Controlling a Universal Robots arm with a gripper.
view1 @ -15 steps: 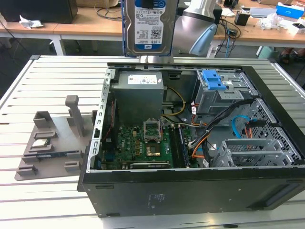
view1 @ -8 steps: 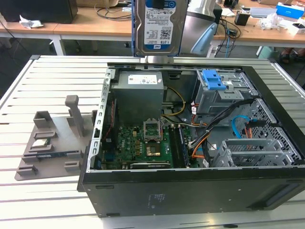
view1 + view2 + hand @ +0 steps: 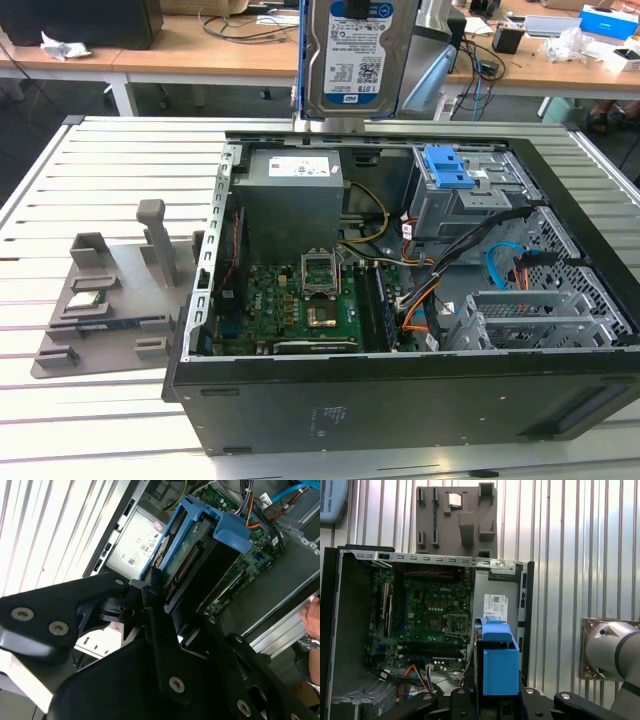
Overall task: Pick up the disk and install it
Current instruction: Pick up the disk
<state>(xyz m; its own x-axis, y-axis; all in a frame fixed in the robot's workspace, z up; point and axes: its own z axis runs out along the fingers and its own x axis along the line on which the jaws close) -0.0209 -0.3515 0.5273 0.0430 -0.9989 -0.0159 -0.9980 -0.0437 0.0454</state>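
above the open computer case (image 3: 330, 405) on a slatted table (image 3: 110, 150), tool (image 3: 159, 591) clamped on the disk (image 3: 355, 55), cluttered desks (image 3: 215, 48) behind

One disk (image 3: 355, 60), one computer case (image 3: 380, 410)

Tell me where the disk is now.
In the exterior view the disk hangs at top centre, held in the gripper above the open computer case, over its power supply.
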